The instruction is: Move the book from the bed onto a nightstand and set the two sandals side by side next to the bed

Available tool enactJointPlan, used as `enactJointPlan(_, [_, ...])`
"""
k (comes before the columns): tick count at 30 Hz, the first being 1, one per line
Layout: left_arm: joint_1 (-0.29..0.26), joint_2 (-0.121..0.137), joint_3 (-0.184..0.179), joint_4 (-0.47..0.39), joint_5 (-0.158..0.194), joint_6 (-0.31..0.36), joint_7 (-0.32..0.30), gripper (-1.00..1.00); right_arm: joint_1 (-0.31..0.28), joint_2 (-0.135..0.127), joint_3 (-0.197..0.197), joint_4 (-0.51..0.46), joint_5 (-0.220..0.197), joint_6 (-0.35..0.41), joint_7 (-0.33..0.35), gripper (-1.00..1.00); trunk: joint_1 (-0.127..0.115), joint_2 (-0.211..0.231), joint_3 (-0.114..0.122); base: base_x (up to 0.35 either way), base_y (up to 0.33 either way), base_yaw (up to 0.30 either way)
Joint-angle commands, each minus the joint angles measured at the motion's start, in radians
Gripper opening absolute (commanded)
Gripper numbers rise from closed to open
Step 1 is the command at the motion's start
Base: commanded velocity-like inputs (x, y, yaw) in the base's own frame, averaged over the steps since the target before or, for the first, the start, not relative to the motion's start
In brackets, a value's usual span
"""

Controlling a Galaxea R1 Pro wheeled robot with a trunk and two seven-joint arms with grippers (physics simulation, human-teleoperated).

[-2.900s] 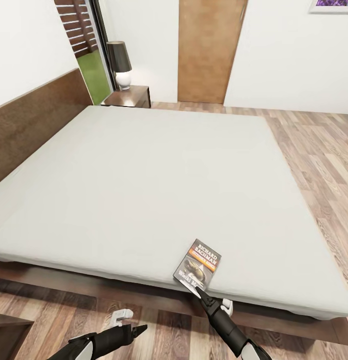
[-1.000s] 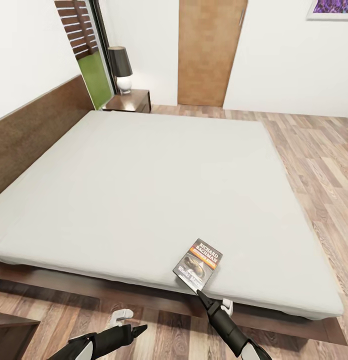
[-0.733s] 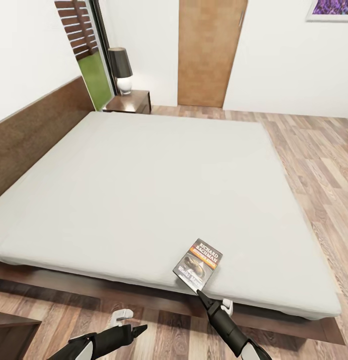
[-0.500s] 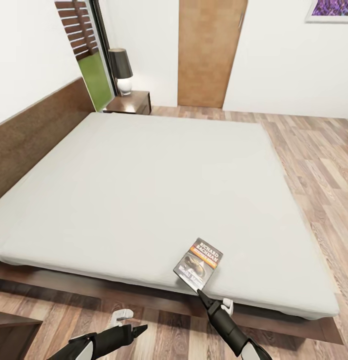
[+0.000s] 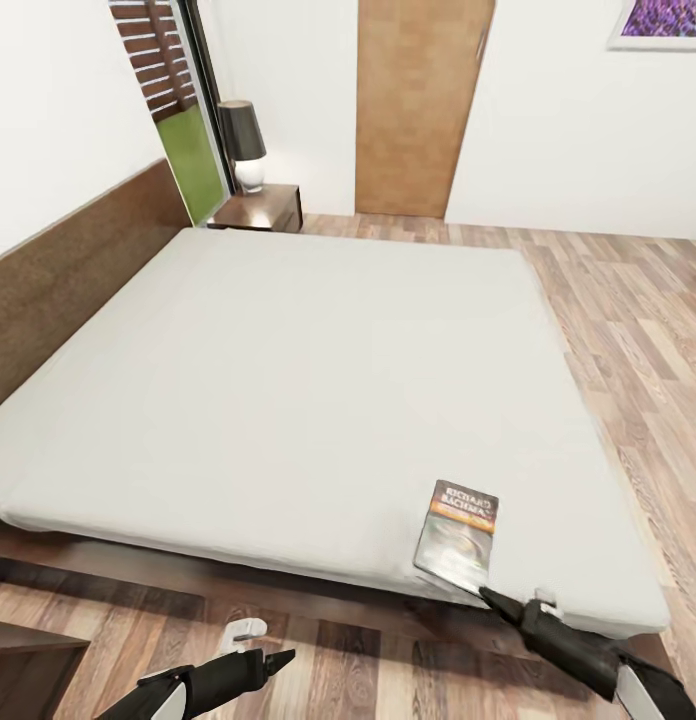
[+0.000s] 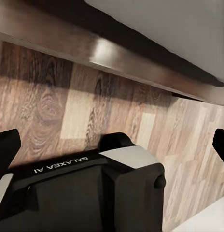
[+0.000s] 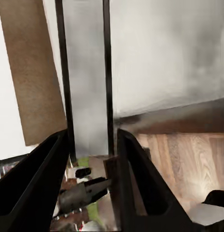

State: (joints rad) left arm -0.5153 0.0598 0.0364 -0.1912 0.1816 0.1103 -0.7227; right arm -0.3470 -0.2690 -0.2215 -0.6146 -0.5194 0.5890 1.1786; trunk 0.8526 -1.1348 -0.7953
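Head view. Bed [image 5: 288, 380]: pale mattress on a dark frame, headboard along the left. Book [image 5: 456, 533]: held up by the right gripper above the mattress at its near edge, toward the right corner, cover up. Right gripper [image 5: 491, 600]: dark fingers at the book's near edge, tips clamping it. Left gripper [image 5: 278, 658]: low over the plank floor [image 5: 628, 320] in front of the bed frame, fingers spread wide open, nothing in them. Nightstand [image 5: 258, 207]: at the far corner beside the headboard, a lamp [image 5: 244, 142] with a dark shade on top. Wooden door [image 5: 416, 105] in the far white wall.

Left wrist view. Left gripper [image 6: 112, 145]: fingertips spread to both edges of the picture, nothing between; bed frame above plank floor.

Right wrist view. Right gripper [image 7: 92, 145]: two dark fingers close either side of the book [image 7: 85, 77], seen edge-on between them; book held.
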Motion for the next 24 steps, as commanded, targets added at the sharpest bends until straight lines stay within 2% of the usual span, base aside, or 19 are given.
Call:
enactJointPlan(1, [0.0,0.0,0.004,-0.001,0.006,0.011,-0.004,1.0,0.0,-0.053,-0.029,0.001,0.0,0.006,0.043,-1.0,-0.004,0.007,0.003,0.0,0.0,0.0])
enactJointPlan(2, [0.0,0.0,0.004,-0.001,0.006,0.011,-0.005,1.0,0.002,-0.091,-0.029,0.003,0.001,0.012,0.117,-1.0,-0.008,0.014,0.006,0.0,0.0,0.0])
enactJointPlan(3, [0.0,0.0,0.004,-0.001,0.006,0.01,-0.005,1.0,0.002,-0.108,-0.029,0.004,0.001,0.014,0.153,-1.0,-0.012,0.021,0.009,0.0,0.0,0.0])
enactJointPlan(4, [0.0,0.0,0.003,-0.001,0.006,0.01,-0.005,1.0,0.004,-0.144,-0.029,0.008,0.005,0.019,0.249,-1.0,-0.015,0.028,0.012,0.0,0.0,0.0])
enactJointPlan(6, [0.0,0.0,0.003,-0.001,0.006,0.011,-0.006,1.0,0.006,-0.17,-0.029,0.018,0.021,0.021,0.323,-1.0,-0.023,0.042,0.018,0.0,0.0,0.0])
enactJointPlan(7, [0.0,0.0,0.003,-0.001,0.006,0.011,-0.006,1.0,0.006,-0.179,-0.029,0.041,0.049,0.017,0.35,-1.0,-0.027,0.049,0.021,0.0,0.0,0.0])
enactJointPlan(8, [0.0,0.0,0.003,-0.001,0.006,0.011,-0.006,1.0,0.006,-0.181,-0.029,0.053,0.062,0.016,0.355,-1.0,-0.031,0.056,0.025,0.0,0.0,0.0])
enactJointPlan(9, [0.0,0.0,0.003,-0.001,0.006,0.011,-0.006,1.0,0.006,-0.183,-0.03,0.084,0.095,0.013,0.363,-1.0,-0.035,0.063,0.028,0.0,0.0,0.0])
enactJointPlan(10, [0.0,0.0,0.003,-0.001,0.006,0.011,-0.006,1.0,0.006,-0.185,-0.031,0.121,0.132,0.011,0.367,-1.0,-0.038,0.07,0.031,0.0,0.0,0.0])
enactJointPlan(11, [0.0,0.0,0.003,0.0,0.006,0.011,-0.006,1.0,0.006,-0.187,-0.033,0.184,0.198,0.001,0.372,-1.0,-0.042,0.077,0.034,0.0,0.0,0.0])
enactJointPlan(13, [0.0,0.0,0.003,0.001,0.006,0.01,-0.006,1.0,0.006,-0.188,-0.034,0.216,0.232,-0.031,0.373,-1.0,-0.05,0.091,0.04,0.0,0.0,0.0])
enactJointPlan(18, [0.0,0.0,0.003,0.001,0.006,0.01,-0.006,1.0,0.006,-0.188,-0.031,0.242,0.254,-0.138,0.369,-1.0,-0.069,0.126,0.056,0.0,0.0,0.0])
enactJointPlan(19, [0.0,0.0,0.003,0.001,0.006,0.01,-0.006,1.0,0.006,-0.187,-0.031,0.254,0.256,-0.175,0.366,-1.0,-0.073,0.133,0.059,0.0,0.0,0.0])
enactJointPlan(20, [0.0,0.0,0.003,0.001,0.006,0.01,-0.006,1.0,0.006,-0.187,-0.03,0.293,0.263,-0.258,0.362,-1.0,-0.077,0.14,0.062,0.0,0.0,0.0])
enactJointPlan(22, [0.0,0.0,0.003,0.001,0.006,0.009,-0.006,1.0,0.006,-0.187,-0.03,0.335,0.269,-0.348,0.361,-1.0,-0.084,0.154,0.068,0.0,0.0,0.0])
enactJointPlan(24, [0.0,-0.001,0.003,0.006,0.005,0.009,-0.006,1.0,0.006,-0.187,-0.03,0.357,0.272,-0.399,0.36,-1.0,-0.092,0.168,0.075,0.0,0.0,0.0])
